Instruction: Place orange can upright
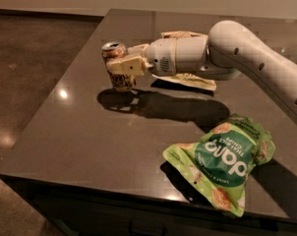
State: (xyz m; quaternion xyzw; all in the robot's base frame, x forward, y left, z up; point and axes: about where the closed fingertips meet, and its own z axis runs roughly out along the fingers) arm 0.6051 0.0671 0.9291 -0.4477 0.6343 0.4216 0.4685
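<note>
Dark glossy table [89, 132] | camera view: orange can [120, 81] at far-left of the top, roughly upright, base at or just above surface | gripper [123, 65] clamped across its mid-body | likely light, thin-walled, slick; mid-height side grip suits | count: one can, one green snack bag [221, 161], one tan packet [190, 80] behind arm

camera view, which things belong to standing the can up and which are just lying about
Job: orange can; gripper, shut on it at the table's far left.
Lying about: green bag, near right; tan packet, far side.
</note>
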